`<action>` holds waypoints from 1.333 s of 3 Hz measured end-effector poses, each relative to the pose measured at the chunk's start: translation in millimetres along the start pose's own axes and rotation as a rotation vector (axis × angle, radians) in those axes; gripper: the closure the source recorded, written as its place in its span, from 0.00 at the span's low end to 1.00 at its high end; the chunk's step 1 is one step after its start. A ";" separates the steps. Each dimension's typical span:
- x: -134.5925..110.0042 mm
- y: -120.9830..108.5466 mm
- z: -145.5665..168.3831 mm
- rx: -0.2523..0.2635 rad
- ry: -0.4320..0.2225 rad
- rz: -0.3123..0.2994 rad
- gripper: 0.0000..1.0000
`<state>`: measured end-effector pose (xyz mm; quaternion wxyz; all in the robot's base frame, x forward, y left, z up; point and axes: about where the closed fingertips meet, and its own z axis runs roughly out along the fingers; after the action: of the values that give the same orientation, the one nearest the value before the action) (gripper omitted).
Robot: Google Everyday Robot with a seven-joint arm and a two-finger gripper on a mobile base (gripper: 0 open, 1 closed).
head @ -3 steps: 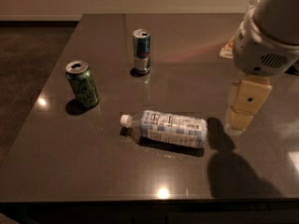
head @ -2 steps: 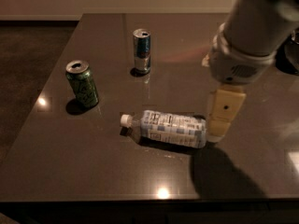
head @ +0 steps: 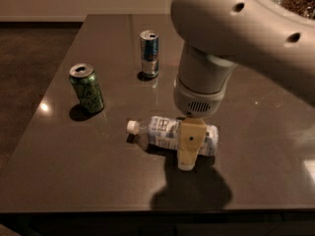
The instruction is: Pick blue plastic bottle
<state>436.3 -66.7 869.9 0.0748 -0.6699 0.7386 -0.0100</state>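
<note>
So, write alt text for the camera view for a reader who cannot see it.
The robot's gripper hangs over a blue plastic bottle lying on its side on a dark table. A green can and a slim can stand behind.

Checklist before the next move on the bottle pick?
1. Bottle lying on its side, cap to the left: ok.
2. Gripper lined up over the bottle's body, away from the cap: ok.
3. Gripper touching the bottle or just above it: cannot tell.
4. Green can upright, apart from the bottle: ok.
5. Slim can upright, farther back, apart from the bottle: ok.
6. Bottle well in from the table edge: ok.
</note>
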 end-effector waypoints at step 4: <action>-23.0 7.9 21.1 -0.061 0.010 -0.022 0.69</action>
<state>433.3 -41.3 850.3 0.0505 -0.6799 0.7316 0.0082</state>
